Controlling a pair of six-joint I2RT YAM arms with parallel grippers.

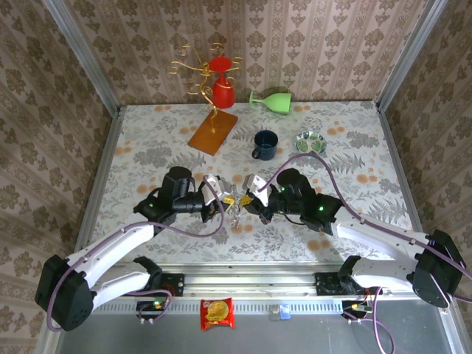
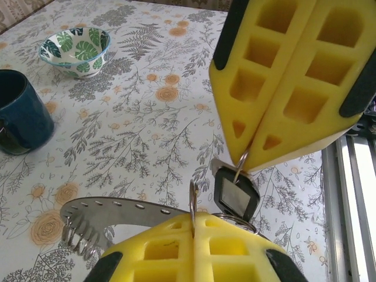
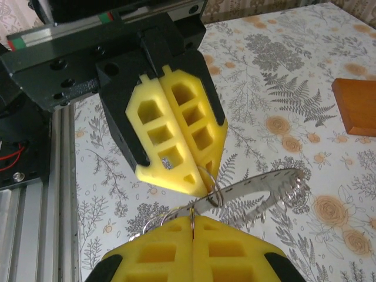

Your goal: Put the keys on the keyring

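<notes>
Key (image 2: 236,195): black-headed, hanging by its loop from the right gripper (image 2: 251,154), jaws pinched shut on it. Keyring (image 2: 117,212): flat perforated grey plate, clamped in the closed left gripper (image 2: 192,222), just beside the key. Step, judged: threading, mid-air over the table (image 2: 147,117). Next move calls for fine alignment of loop to ring. Arms: both reached inward, fingertips facing, nearly meeting.

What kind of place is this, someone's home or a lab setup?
Most likely a staged robot test cell, not a home: wallpapered panels on metal posts box in one small table, two arms are bolted to a rail at its edge, and a mug and bowl sit as props.
</notes>
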